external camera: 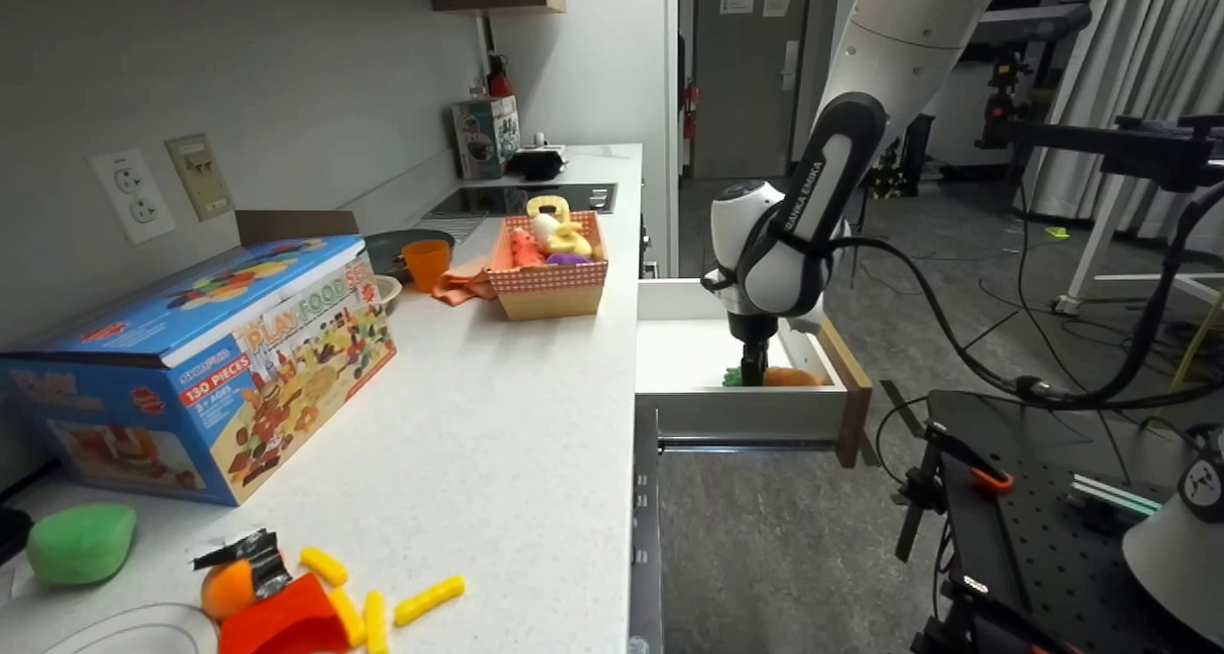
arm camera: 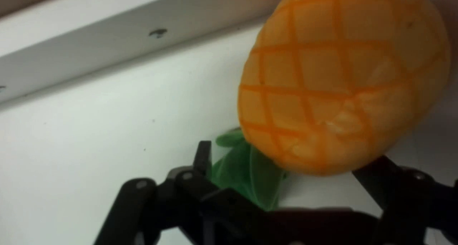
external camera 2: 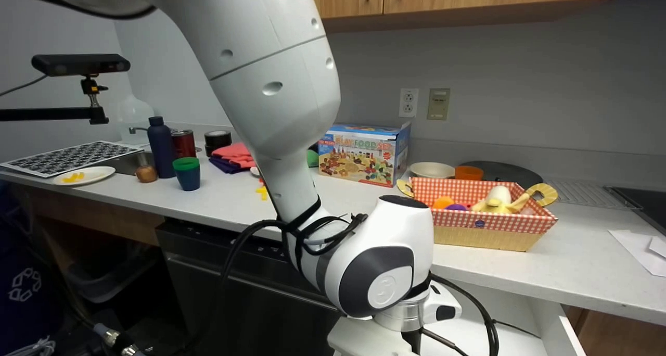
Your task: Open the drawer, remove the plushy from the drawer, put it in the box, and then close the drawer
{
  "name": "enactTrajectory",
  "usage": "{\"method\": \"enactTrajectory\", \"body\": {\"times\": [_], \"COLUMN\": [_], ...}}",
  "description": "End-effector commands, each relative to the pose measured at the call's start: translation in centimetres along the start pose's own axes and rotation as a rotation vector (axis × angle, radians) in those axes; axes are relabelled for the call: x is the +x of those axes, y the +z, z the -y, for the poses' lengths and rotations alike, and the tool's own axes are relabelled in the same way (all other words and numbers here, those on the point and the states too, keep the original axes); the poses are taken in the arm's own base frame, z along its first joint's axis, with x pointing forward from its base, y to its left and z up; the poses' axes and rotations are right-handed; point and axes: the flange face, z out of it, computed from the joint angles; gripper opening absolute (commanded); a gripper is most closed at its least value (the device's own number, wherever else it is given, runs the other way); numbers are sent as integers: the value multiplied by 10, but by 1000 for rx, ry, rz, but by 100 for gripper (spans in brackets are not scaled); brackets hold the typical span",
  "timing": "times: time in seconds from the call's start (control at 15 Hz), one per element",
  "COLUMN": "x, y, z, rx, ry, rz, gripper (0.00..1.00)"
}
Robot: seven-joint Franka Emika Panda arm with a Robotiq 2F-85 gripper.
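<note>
The drawer (external camera: 736, 410) is pulled out, its white inside showing beneath the countertop. In it lies the plushy (external camera: 792, 377), an orange crosshatched body with green leaves at one end. My gripper (external camera: 754, 372) reaches straight down into the drawer at the plushy. In the wrist view the gripper (arm camera: 291, 161) is open, the fingers (arm camera: 202, 157) far apart on either side of the plushy (arm camera: 340, 80), near where leaves meet body; whether they touch it I cannot tell. On the counter stands the box (external camera: 550, 305), a basket with red checked lining, holding yellow, red and purple toys.
A large blue toy carton (external camera: 201, 367) stands by the wall. Yellow sticks (external camera: 428, 599) and a red toy (external camera: 287, 621) lie at the counter's near end. An orange cup (external camera: 426, 262) sits behind the basket. The drawer's side wall (arm camera: 89, 33) runs close to the plushy.
</note>
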Motion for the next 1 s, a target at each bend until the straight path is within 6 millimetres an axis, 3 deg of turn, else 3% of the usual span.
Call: {"method": "enactTrajectory", "body": {"times": [0.0,0.13,0.2,0.27,0.53,0.93], "x": [0,-7,-11,-14,-16,-19], "y": [17,18,17,15,0,-46], "z": [-12,-19,-22,-24,-27,-34], "rx": [1,-28,-33,-45,-94,-190], "ry": [26,42,47,49,49,45], "rz": [46,47,46,37,-20,-184], "gripper": [100,100,75,74,42,0]}}
